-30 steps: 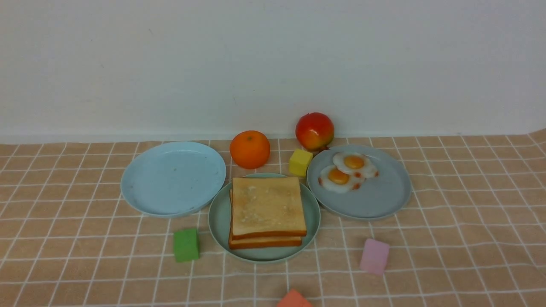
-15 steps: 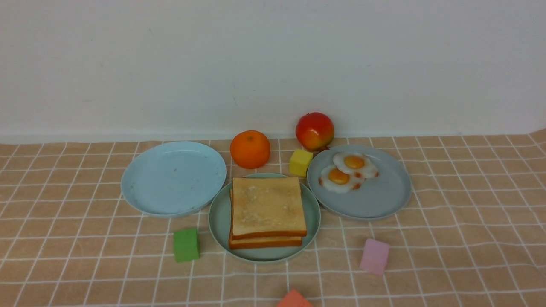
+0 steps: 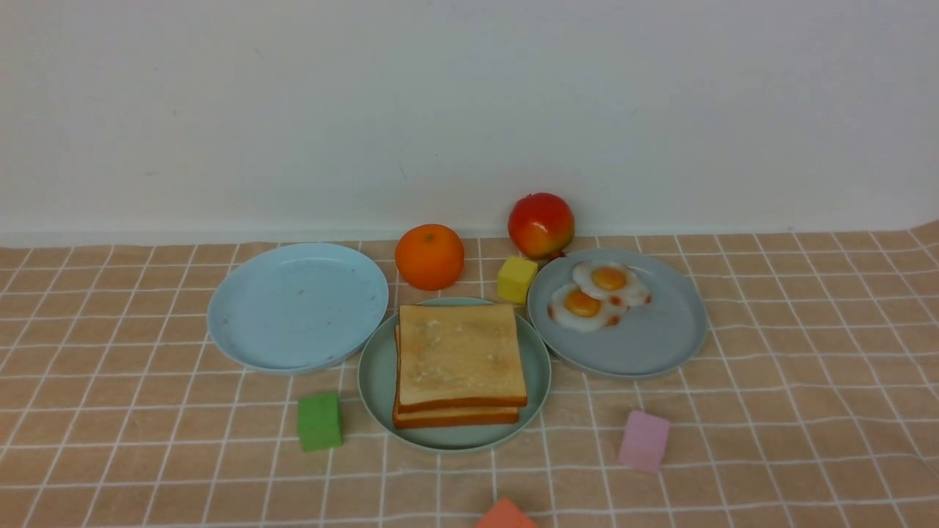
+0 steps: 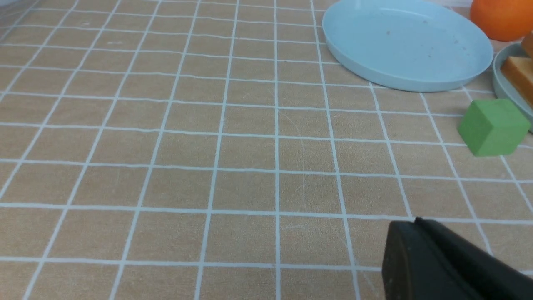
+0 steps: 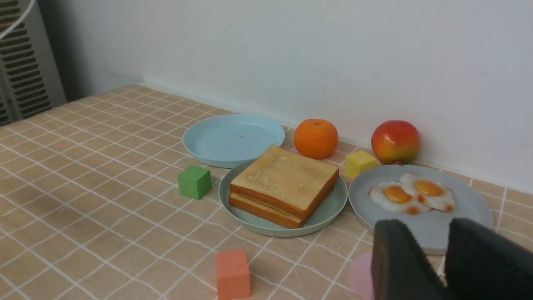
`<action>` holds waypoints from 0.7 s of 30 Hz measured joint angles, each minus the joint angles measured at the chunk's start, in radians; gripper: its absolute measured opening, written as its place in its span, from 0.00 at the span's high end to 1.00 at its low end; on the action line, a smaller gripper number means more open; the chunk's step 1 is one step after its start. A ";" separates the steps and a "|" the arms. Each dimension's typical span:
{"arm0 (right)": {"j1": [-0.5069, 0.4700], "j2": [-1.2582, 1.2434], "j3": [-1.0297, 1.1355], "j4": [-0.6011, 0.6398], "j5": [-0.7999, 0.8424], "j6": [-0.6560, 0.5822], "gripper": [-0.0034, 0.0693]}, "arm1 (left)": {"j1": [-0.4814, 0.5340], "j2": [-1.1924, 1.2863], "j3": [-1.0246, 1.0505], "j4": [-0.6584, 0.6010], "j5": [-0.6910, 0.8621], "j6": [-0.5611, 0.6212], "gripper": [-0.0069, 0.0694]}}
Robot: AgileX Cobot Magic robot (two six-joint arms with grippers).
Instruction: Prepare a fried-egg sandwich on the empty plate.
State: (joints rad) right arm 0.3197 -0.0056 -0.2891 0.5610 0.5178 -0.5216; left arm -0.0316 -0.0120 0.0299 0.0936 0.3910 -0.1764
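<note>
Two golden-brown toast slices (image 3: pixel 461 356) lie stacked on the mint-green plate (image 3: pixel 374 381) at the table's middle; whether an egg lies between them does not show. Two white fried eggs with orange yolks (image 3: pixel 598 293) rest on the grey-blue plate (image 3: pixel 660 345) to its right. Neither arm appears in the front view. In the left wrist view my left gripper (image 4: pixel 412 223) hovers over bare cloth, fingers pressed together, well short of the plates. In the right wrist view my right gripper (image 5: pixel 429 227) stands open and empty, high above the table, well short of the grey-blue plate.
A pale blue plate (image 3: pixel 297 304) sits empty at the left. An orange (image 3: pixel 429 257), an apple (image 3: pixel 541 225) and a yellow cube (image 3: pixel 516 279) stand behind the plates by the wall. In front lie a green cube (image 3: pixel 320 420), a pink cube (image 3: pixel 644 440) and an orange-red cube (image 3: pixel 502 515).
</note>
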 joint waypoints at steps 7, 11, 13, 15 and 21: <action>0.000 0.000 0.000 -0.002 0.000 0.000 0.65 | 0.000 0.000 0.000 -0.001 0.000 0.001 0.89; 0.000 0.000 0.000 -0.002 0.000 0.000 0.65 | 0.000 0.000 0.000 -0.002 0.000 0.001 0.89; 0.000 0.000 0.000 -0.002 0.000 0.000 0.64 | 0.000 0.000 0.000 -0.002 0.000 0.001 0.88; 0.000 0.000 0.000 -0.002 0.000 0.000 0.64 | 0.000 0.000 0.000 -0.002 0.000 0.002 0.88; -0.085 -0.002 0.000 -0.067 0.000 -0.003 0.63 | 0.000 0.000 0.000 -0.002 0.000 0.002 0.87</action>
State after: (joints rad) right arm 0.2345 -0.0075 -0.2887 0.4942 0.5178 -0.5248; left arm -0.0316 -0.0120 0.0299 0.0912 0.3907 -0.1749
